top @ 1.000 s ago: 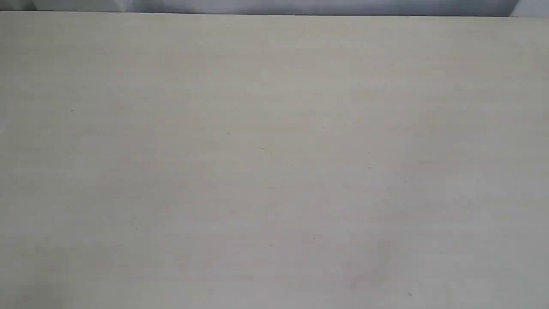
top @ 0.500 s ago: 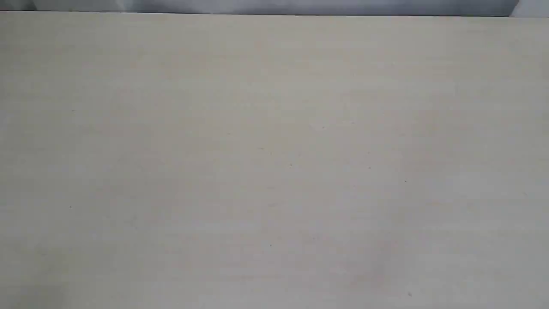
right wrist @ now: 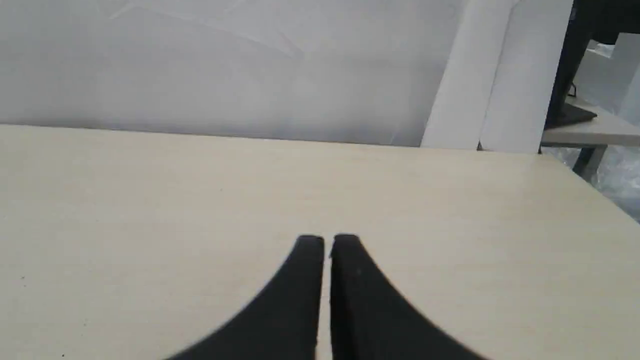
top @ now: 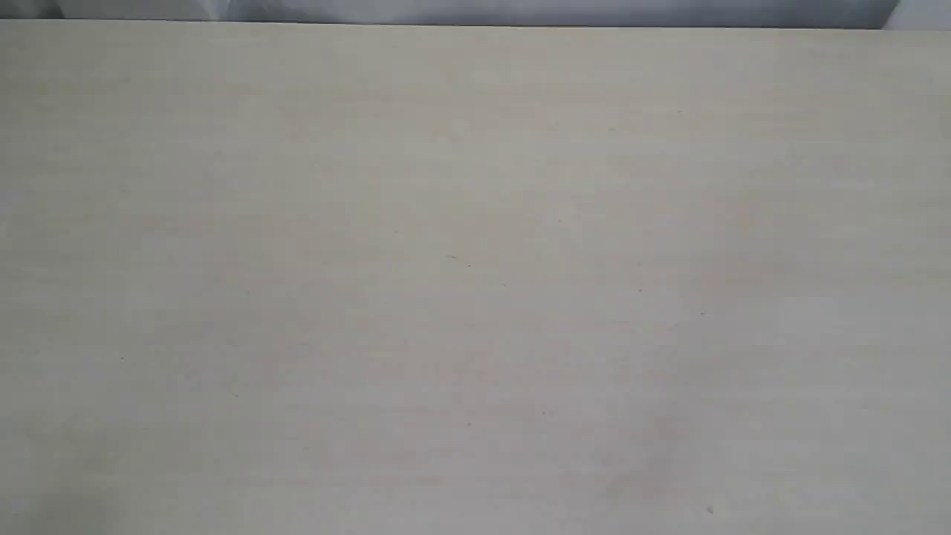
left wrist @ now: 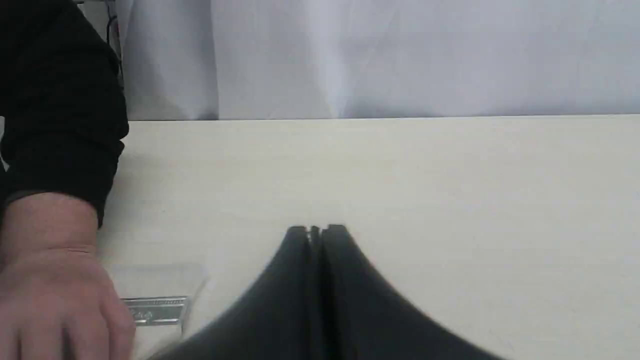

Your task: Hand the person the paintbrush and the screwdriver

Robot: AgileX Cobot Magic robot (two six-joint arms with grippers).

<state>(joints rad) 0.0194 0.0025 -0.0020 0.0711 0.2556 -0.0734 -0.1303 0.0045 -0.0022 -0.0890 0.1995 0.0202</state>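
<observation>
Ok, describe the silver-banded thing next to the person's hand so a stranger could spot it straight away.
On the pale table, find the person's hand with the dark sleeve. Lying flat between that hand and the shut left gripper is the paintbrush, its handle end hidden by the hand. It is the only thing there with a shiny silver ferrule and pale bristles.

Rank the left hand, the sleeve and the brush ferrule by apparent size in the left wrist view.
1. Left hand and sleeve: about alike. Both are cut off by the frame and close to the camera, so unranked.
2. Ferrule: clearly the smallest.
</observation>
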